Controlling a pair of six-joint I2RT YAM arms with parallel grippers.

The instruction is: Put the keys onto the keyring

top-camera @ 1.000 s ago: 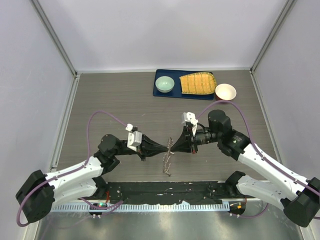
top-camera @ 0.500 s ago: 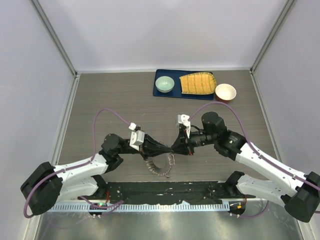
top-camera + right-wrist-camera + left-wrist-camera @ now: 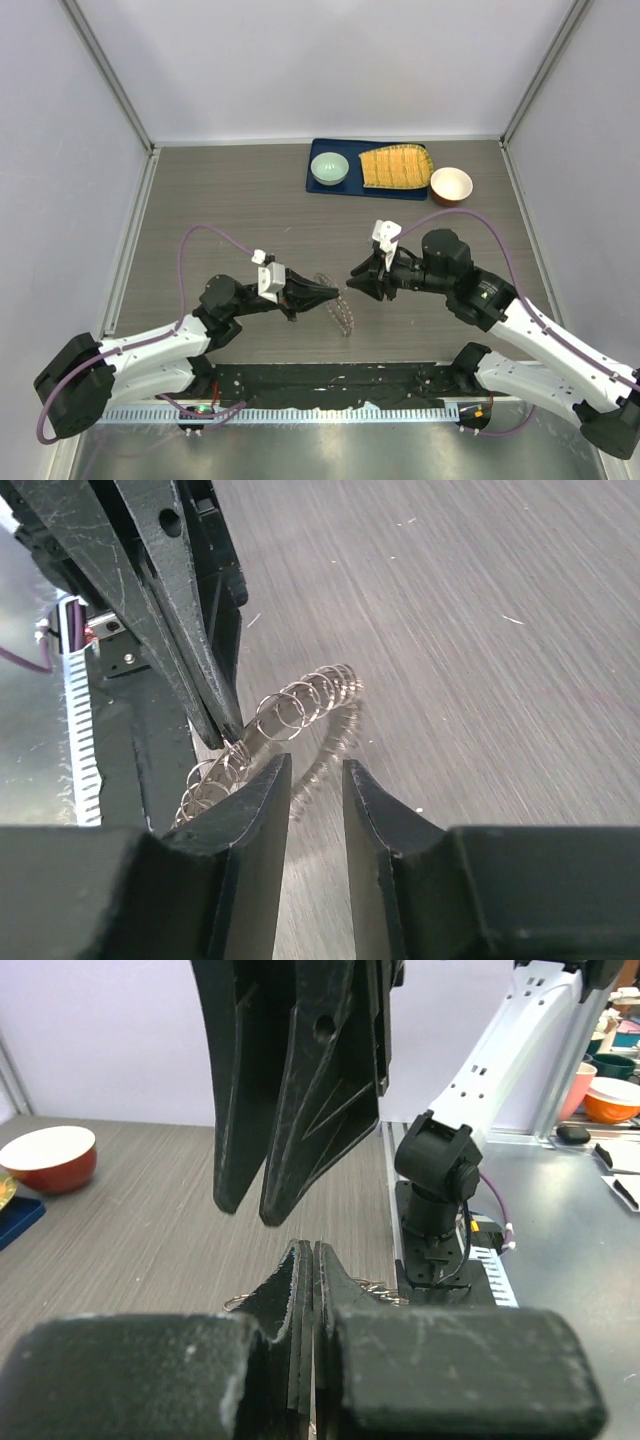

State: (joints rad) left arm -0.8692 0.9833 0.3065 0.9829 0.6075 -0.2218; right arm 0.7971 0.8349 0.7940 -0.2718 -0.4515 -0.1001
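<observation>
The keyring (image 3: 346, 314), a grey metal ring fringed with many small wire loops, hangs tilted well above the table from my left gripper (image 3: 332, 292). That gripper is shut on the ring's rim. In the right wrist view the loops of the keyring (image 3: 300, 704) curve away from the left gripper's tips (image 3: 226, 736). My right gripper (image 3: 353, 282) stands a short way to the right of the ring, open, with nothing between its fingers (image 3: 262, 790). In the left wrist view my closed left gripper (image 3: 305, 1247) points at the right gripper's fingers (image 3: 318, 1100) above it. I cannot make out the keys in any view.
At the back, a blue tray (image 3: 318, 184) carries a pale green bowl (image 3: 329, 168) and a yellow ridged pad (image 3: 396, 166). A red-and-white bowl (image 3: 451, 184) stands right of it. A black strip (image 3: 330, 380) runs along the near edge between the arm bases.
My right gripper has opened and drawn back to the right, off the keyring. The ring, earlier pinched between both grippers, now hangs from the left gripper alone.
</observation>
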